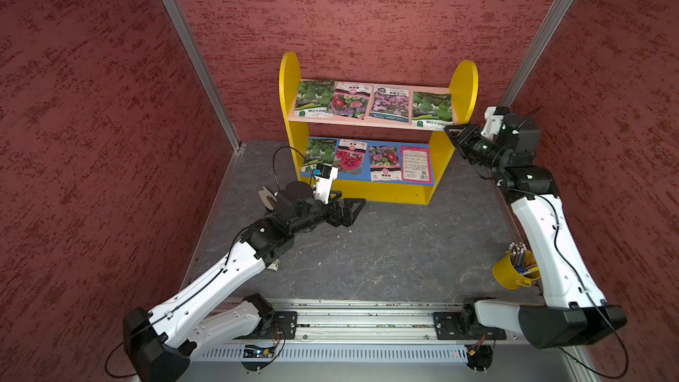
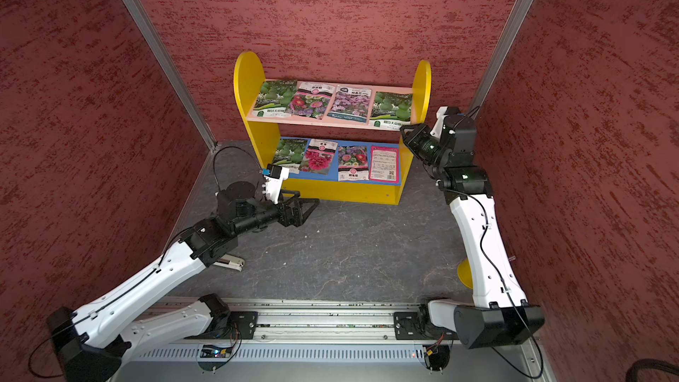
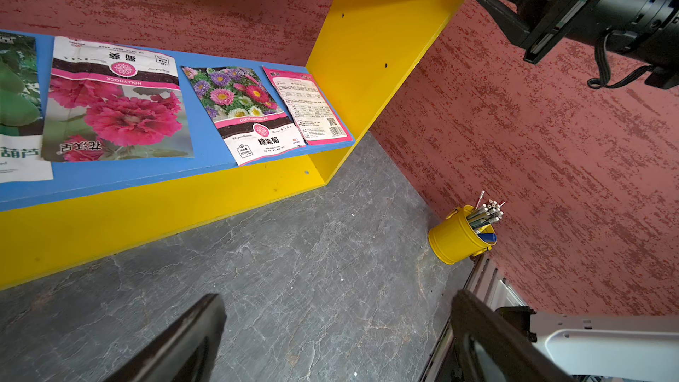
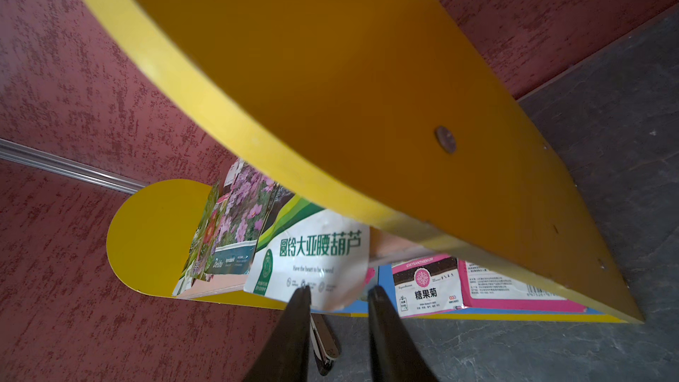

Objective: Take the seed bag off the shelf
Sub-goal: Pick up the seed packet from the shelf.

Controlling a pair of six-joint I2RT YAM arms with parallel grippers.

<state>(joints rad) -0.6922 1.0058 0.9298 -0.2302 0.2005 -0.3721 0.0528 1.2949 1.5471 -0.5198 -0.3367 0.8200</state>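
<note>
**A:** Where's the gourd bag point(image 1: 431, 109)?

**B:** On the shelf point(image 1: 290, 79), at the right end of the pink board point(image 1: 367, 123), just beside the yellow side panel. In both top views its lower edge hangs slightly past the board's front.

**A:** And the right jaws?

**B:** At that same front corner, reaching in from the right. In the right wrist view the fingers point(image 4: 294, 325) stand a little apart, and the white lower edge of the gourd bag shows in the gap. They aren't clenched. Whether either finger touches the bag, I can't tell.

**A:** The left jaws?

**B:** Released, spread wide, with nothing between them. They hang high over the bench point(image 1: 385, 251) in front of the shelf's left end, well apart from the gourd bag. In the left wrist view the fingers point(image 3: 183, 343) frame only bare bench.

**A:** What else is on the shelf?

**B:** Three other bags point(image 1: 351, 101) lie in a row beside the gourd bag on the pink board. Four more are on the blue board point(image 3: 205, 130). The rightmost of those four is pink, with its printed back up.

**A:** Anything on the bench?

**B:** A yellow bucket point(image 1: 510, 273) of pencils near the right wall, close to the right arm point(image 1: 543, 237)
</note>
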